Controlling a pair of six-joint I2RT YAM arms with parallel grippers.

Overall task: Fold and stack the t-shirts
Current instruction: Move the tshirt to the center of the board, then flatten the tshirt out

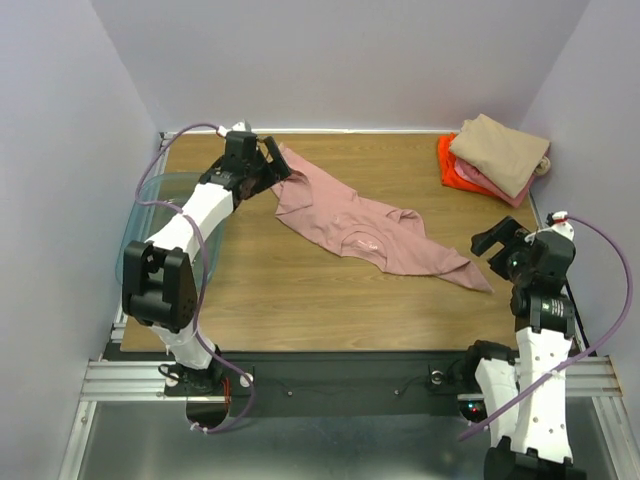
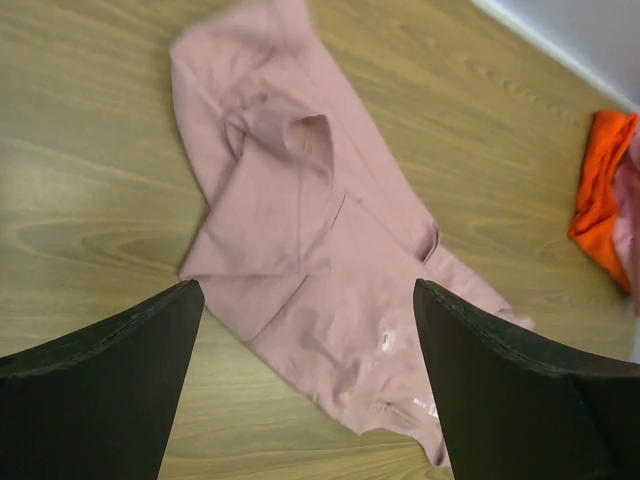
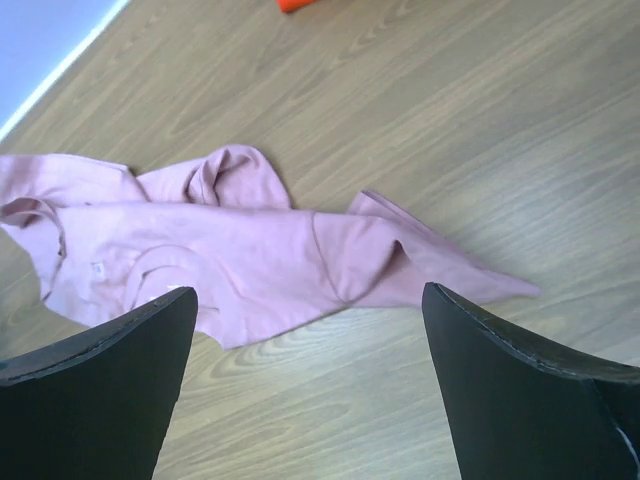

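Observation:
A dusty-pink t-shirt (image 1: pixel 360 225) lies crumpled and stretched diagonally across the middle of the wooden table (image 1: pixel 300 300). My left gripper (image 1: pixel 278 165) is open and empty, hovering at the shirt's far left end. In the left wrist view (image 2: pixel 305 300) the shirt (image 2: pixel 300 220) lies below the open jaws, small print visible. My right gripper (image 1: pixel 492 245) is open and empty, just right of the shirt's near right tip. In the right wrist view (image 3: pixel 308 300) the shirt (image 3: pixel 250 250) lies ahead of the jaws. Folded tan (image 1: pixel 500 150), pink (image 1: pixel 503 187) and orange (image 1: pixel 452 165) shirts are stacked at the back right.
A clear teal plastic bin (image 1: pixel 150 205) stands at the table's left edge beside the left arm. Purple walls enclose the back and sides. The orange shirt also shows at the right edge of the left wrist view (image 2: pixel 600 190).

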